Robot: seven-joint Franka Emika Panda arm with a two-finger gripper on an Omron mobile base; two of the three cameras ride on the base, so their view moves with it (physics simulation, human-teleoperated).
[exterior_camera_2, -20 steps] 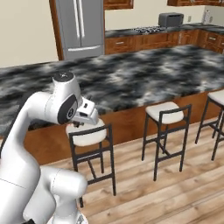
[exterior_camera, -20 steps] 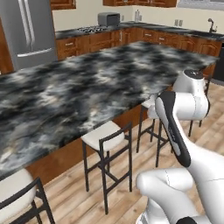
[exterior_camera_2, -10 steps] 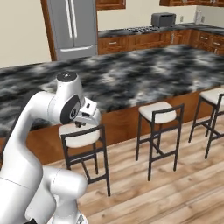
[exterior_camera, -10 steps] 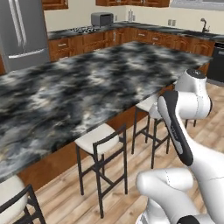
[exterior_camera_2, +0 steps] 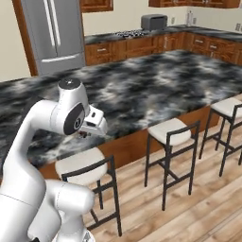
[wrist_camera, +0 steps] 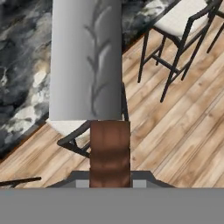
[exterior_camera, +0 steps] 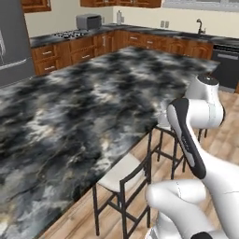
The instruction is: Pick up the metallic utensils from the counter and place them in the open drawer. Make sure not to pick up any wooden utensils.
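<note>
cleaver (wrist_camera: 86, 61): silver blade with a faint leafy grain, dark reddish-brown handle
counter (exterior_camera: 70, 112): black-grey-white marble swirls
stools (exterior_camera_2: 172, 131): cream seats, black frames

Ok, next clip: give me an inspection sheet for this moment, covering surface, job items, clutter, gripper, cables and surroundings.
Surface: the marbled counter shows bare stone in both base views.
Job's things: the cleaver fills the hand view, silver blade ahead, reddish handle toward the hand. Forks, wooden spoon and drawer: nothing seen.
Clutter: nothing seen.
Grippers: the gripper hangs at the counter's near edge, above a stool; it appears shut on the cleaver, though the fingers themselves are hidden.
Cables: nothing seen.
Surroundings: more stools along the counter, wood floor, fridge, a back worktop over cabinets with a sink tap.
</note>
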